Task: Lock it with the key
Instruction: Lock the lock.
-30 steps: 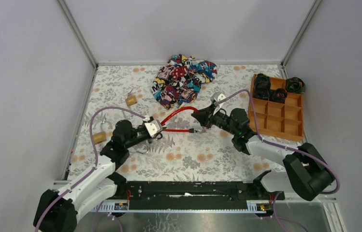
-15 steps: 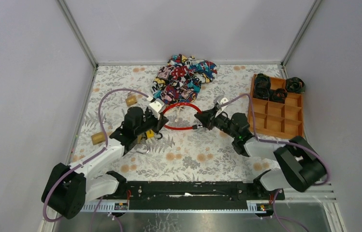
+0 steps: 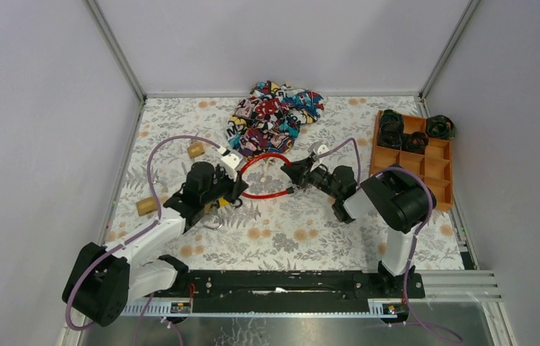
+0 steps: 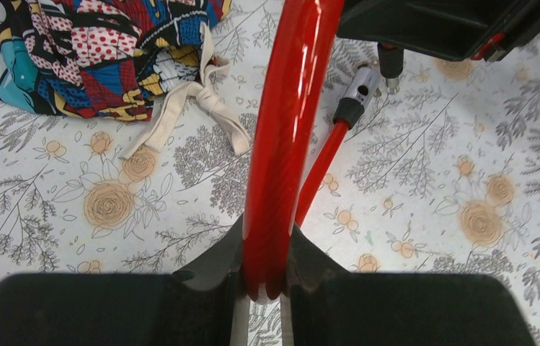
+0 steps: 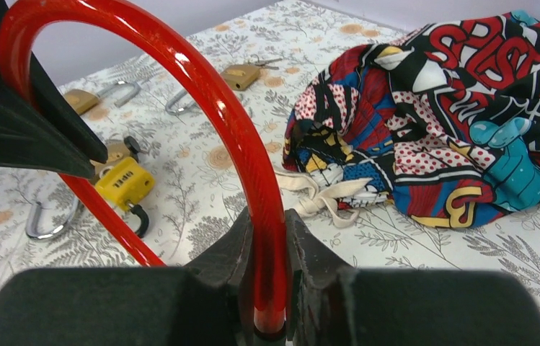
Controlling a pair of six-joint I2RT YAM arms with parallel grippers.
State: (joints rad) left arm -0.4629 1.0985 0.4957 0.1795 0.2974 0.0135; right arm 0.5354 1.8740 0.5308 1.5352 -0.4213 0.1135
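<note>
An orange divided tray [image 3: 436,189] at the right holds black rolled bundles [image 3: 391,124] in its far compartments. Over the middle of the floral tabletop [image 3: 288,238], enclosed by pale grey walls, the left fingers [image 4: 209,268] and right fingers [image 5: 317,268] each pinch the red cable lock [image 3: 267,156].

Red cable [image 4: 281,144] and patterned cloth [image 4: 94,50] — both partly beyond the left wrist view's edge

We saw plain pale grey walls [image 3: 29,108] on three sides, joined by slim aluminium posts [image 3: 114,50]. The table [image 3: 310,238] wore a white cloth [image 4: 425,216] printed with grey leaves and orange roses, under soft, even light.
</note>
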